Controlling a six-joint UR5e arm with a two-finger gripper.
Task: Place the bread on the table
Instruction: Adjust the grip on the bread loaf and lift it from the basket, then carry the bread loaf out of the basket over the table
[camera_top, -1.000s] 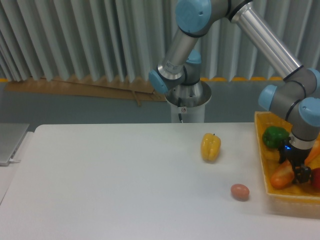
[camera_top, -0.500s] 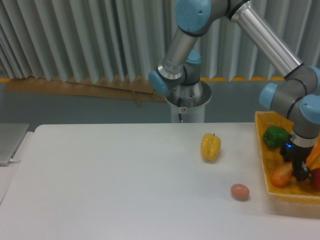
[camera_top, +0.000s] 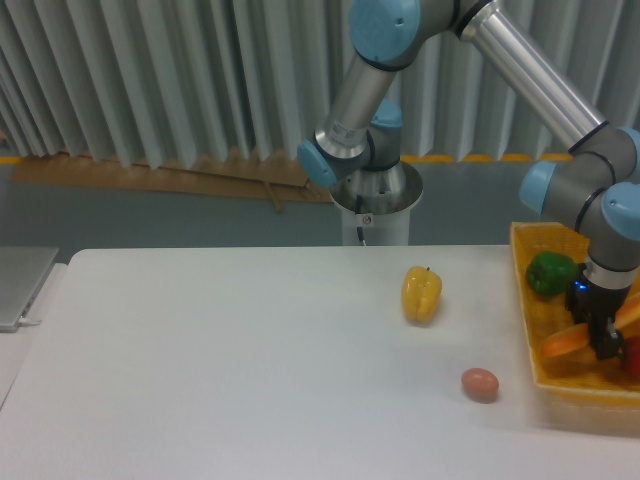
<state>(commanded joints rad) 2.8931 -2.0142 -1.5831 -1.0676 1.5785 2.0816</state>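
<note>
The bread is a slender orange baguette slanting across the yellow basket at the right edge, its left end lower than its right. My gripper reaches down into the basket and is shut on the bread near its middle. The dark fingers hide part of the loaf, and its right end runs out of frame. The white table spreads out to the left of the basket.
A yellow pepper stands on the table left of the basket, and a small brown egg lies nearer the front. Inside the basket are a green pepper and a red item. The arm's base stands behind the table.
The gripper has risen slightly inside the basket. The bread has come up with it and turned, now looking longer and thinner, with its left end lifted off the basket floor.
</note>
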